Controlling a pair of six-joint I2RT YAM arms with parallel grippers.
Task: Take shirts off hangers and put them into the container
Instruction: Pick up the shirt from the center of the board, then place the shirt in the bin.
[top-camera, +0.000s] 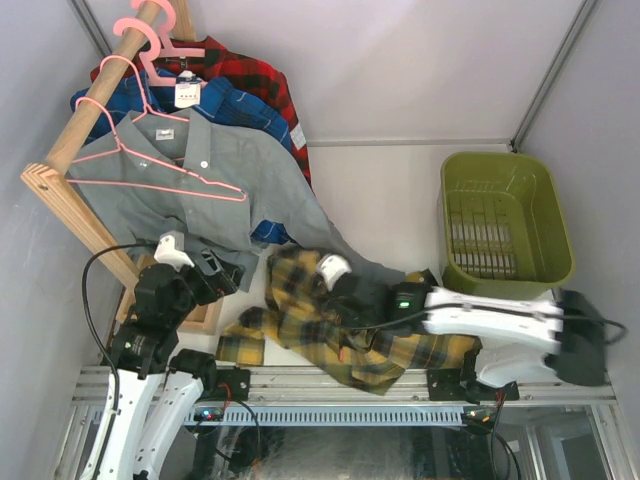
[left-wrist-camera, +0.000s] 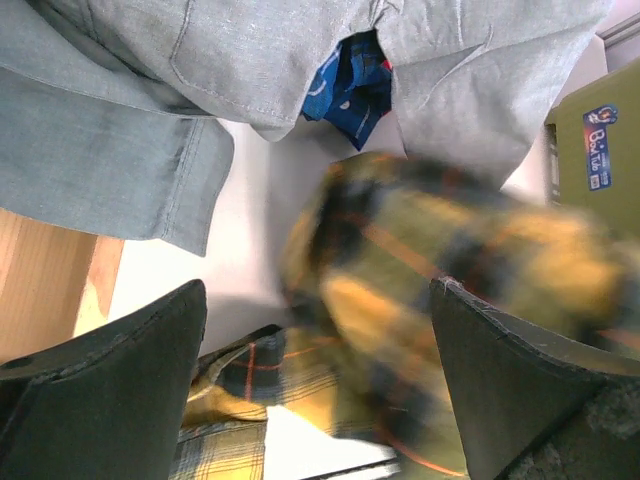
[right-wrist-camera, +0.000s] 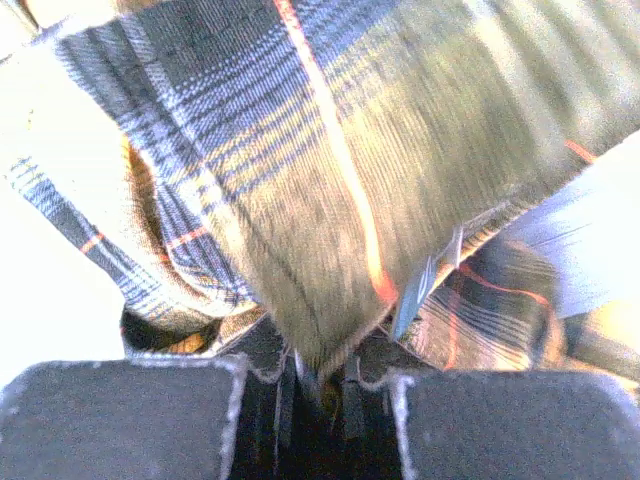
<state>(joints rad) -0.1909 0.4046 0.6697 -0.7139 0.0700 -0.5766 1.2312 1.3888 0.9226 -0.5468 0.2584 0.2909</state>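
1. From above, the right gripper (top-camera: 345, 297) is only a dark lump sunk in the yellow plaid shirt (top-camera: 300, 325). The right wrist camera alone shows its two pads (right-wrist-camera: 120, 420) pressed nearly together, with a fold of that shirt pinched between them
2. The left wrist camera shows the left gripper (left-wrist-camera: 315, 400) spread wide, with nothing between its fingers. From above, it sits by the near foot of the wooden rail (top-camera: 85, 118), just left of the yellow plaid shirt
3. The yellow plaid shirt lies crumpled on the white table (top-camera: 390, 200), close to the near edge, between the two arms. In the left wrist view it is blurry
4. Pink hangers (top-camera: 137, 27) hook over the rail. The grey shirt (top-camera: 200, 165) hangs on the nearest one. Behind it hang the blue plaid shirt (top-camera: 225, 105) and, farthest back, the red-black plaid shirt (top-camera: 255, 70)
5. Only the left wrist camera shows a blue sticker (left-wrist-camera: 600, 145) on the side of the green container (left-wrist-camera: 600, 200). Its words are too small to read. A white tag (top-camera: 187, 95) hangs by the blue plaid shirt's collar, and its print cannot be read either
6. From above, the green container (top-camera: 555, 215) stands on the right, farther back than the right arm and apart from the yellow plaid shirt. All you see inside it is its slotted bottom
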